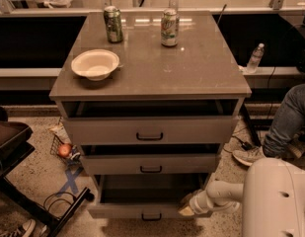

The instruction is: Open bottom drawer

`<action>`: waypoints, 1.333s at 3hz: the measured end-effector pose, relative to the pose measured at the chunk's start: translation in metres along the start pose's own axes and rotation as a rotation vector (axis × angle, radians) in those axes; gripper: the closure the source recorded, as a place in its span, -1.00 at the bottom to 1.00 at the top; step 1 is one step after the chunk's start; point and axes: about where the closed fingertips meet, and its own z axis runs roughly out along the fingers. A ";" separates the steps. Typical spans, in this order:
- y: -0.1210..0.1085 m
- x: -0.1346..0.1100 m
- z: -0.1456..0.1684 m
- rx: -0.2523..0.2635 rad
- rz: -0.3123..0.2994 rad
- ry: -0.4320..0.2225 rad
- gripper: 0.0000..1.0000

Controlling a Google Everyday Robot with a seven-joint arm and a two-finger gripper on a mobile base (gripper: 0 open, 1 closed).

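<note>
The grey cabinet point(152, 73) has three drawers, all pulled partly out. The bottom drawer point(137, 211) sticks out the farthest, its plain dark inside showing and its small dark bar handle point(151, 217) low on its shallow front. My gripper point(185, 206) reaches in from the right on a white arm and sits at the right end of the bottom drawer's front, by its top edge. The middle drawer point(151, 164) and the tall top drawer point(149, 131) are above it.
On the cabinet top stand a white bowl point(95, 64) and two cans point(113, 24) point(169, 27). A person's leg and shoe point(278, 132) are at the right. A dark chair base point(38, 206) and a small basket point(63, 149) are on the floor at left.
</note>
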 end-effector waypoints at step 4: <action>0.026 0.028 -0.010 -0.044 0.035 0.083 1.00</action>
